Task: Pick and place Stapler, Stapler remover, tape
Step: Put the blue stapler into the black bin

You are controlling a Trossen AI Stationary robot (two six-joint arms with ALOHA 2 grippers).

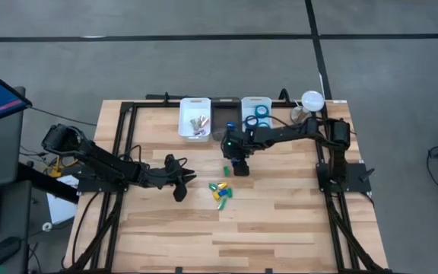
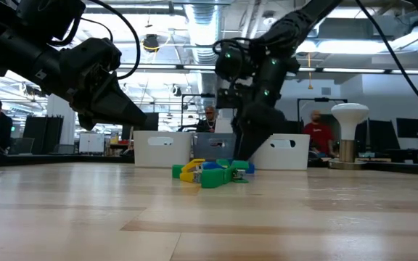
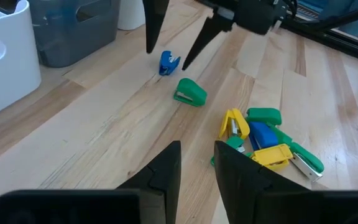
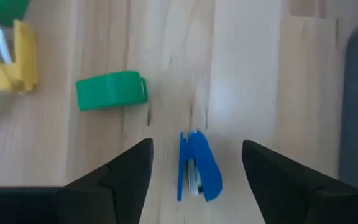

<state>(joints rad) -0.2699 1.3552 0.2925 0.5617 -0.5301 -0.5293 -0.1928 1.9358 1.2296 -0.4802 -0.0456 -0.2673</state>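
Wooden bench (image 1: pixel 280 213): blue tape rings (image 1: pixel 260 114) already binned; small blue stapler (image 4: pixel 199 165) between right claw's (image 4: pixel 197 168) spread fingers, ungrasped. Colourful pile (image 1: pixel 220 193) remaining. Left claw (image 3: pixel 196 168) slightly parted, empty, nearby.

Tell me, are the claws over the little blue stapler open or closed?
Open. The right gripper has its two dark fingers spread apart, with the blue stapler lying on the table between them, not yet touched.

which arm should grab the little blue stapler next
Right. The right gripper is open directly over the blue stapler, fingers either side of it. The left gripper sits farther off, beside the pile.
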